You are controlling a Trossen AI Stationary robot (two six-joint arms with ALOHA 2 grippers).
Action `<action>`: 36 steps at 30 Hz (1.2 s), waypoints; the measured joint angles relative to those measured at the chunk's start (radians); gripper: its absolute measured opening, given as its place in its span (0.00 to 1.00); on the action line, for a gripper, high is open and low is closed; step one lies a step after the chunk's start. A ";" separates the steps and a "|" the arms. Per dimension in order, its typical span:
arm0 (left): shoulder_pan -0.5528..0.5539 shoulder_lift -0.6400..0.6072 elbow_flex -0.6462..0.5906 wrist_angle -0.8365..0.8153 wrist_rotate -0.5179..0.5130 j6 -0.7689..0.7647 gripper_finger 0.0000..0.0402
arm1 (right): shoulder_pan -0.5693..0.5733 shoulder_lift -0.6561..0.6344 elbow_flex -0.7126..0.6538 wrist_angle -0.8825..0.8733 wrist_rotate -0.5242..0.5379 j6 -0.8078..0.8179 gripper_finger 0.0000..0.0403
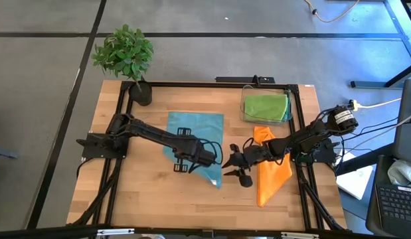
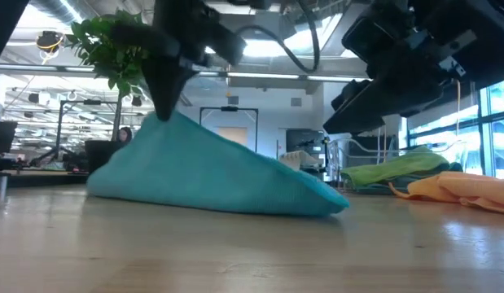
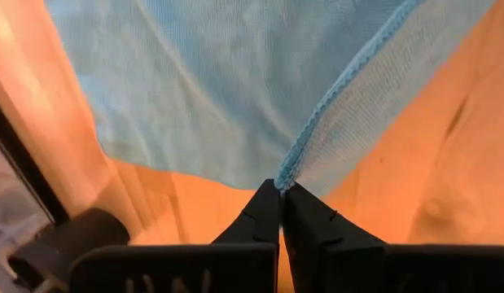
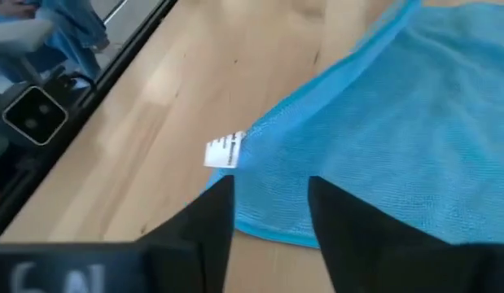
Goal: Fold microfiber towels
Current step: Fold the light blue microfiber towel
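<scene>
Teal towel (image 1: 192, 143) mid-frame, corner pinched tight in left gripper (image 3: 280, 189); right gripper (image 4: 269, 203) fingers apart, near tagged corner; thin pinch could slip, ruining fold

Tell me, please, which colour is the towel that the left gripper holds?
The towel pinched by the left gripper is teal blue; the high view shows it best.

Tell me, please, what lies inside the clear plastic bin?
A folded lime green microfibre towel fills the clear plastic bin, a teal edge showing beside it; anything beneath is covered.
</scene>
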 joint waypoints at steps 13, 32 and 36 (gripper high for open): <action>-0.016 0.000 0.022 -0.029 0.014 -0.100 0.00 | 0.119 0.125 0.037 0.139 0.165 0.024 0.63; -0.124 0.000 0.022 -0.043 0.023 -0.227 0.00 | 0.284 0.406 0.312 -0.006 0.587 0.059 0.63; -0.149 0.000 0.022 -0.043 0.022 -0.251 0.00 | 0.311 0.464 0.372 -0.042 0.621 0.048 0.63</action>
